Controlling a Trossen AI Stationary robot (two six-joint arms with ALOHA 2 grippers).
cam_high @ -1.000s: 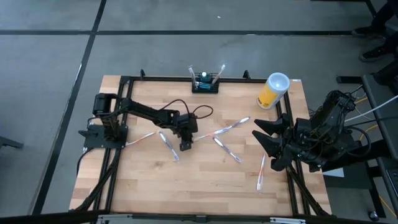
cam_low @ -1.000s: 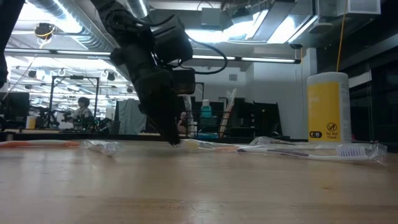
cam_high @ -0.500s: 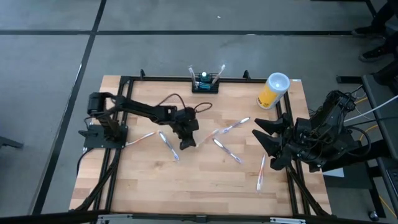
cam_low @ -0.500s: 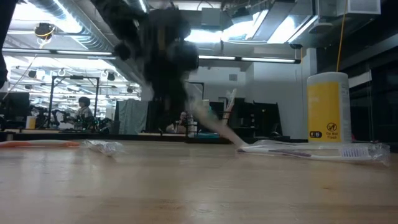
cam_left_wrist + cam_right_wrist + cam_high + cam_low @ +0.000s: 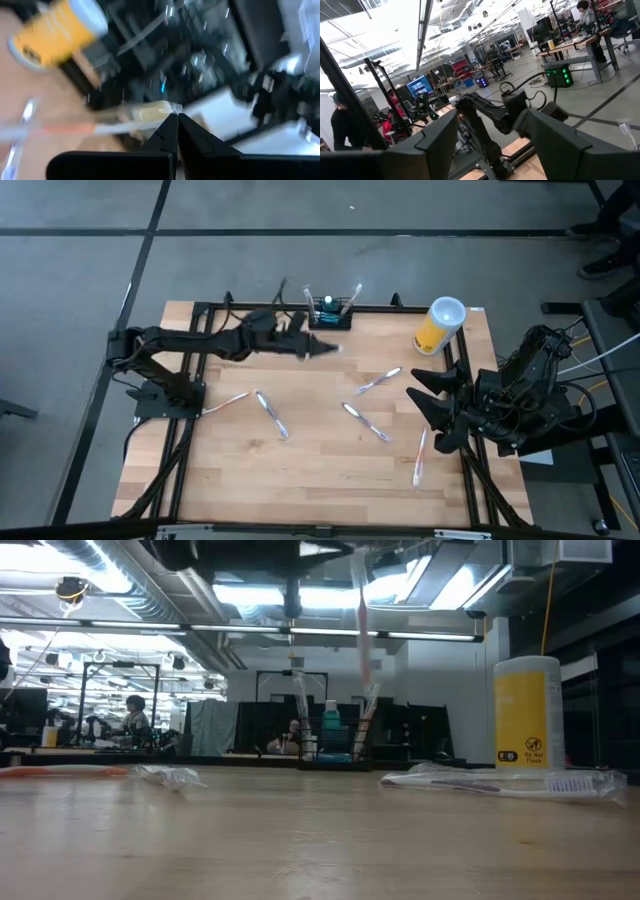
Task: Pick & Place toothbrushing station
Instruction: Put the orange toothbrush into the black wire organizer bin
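Black and slotted, the toothbrushing station [image 5: 329, 314] sits at the surface's [image 5: 320, 470] far edge, and the left pincer [image 5: 322, 348], now lifted off the wood with a wrapped toothbrush [image 5: 145, 114] clamped, hangs just beside it, seemingly ready to slot; the right pincer [image 5: 425, 408] waits wide at the right edge.

Left wrist view motion-blurred; wrapped toothbrush [image 5: 150, 114] at closed jaws smeared; left gripper [image 5: 300, 552] cropped above in low view.
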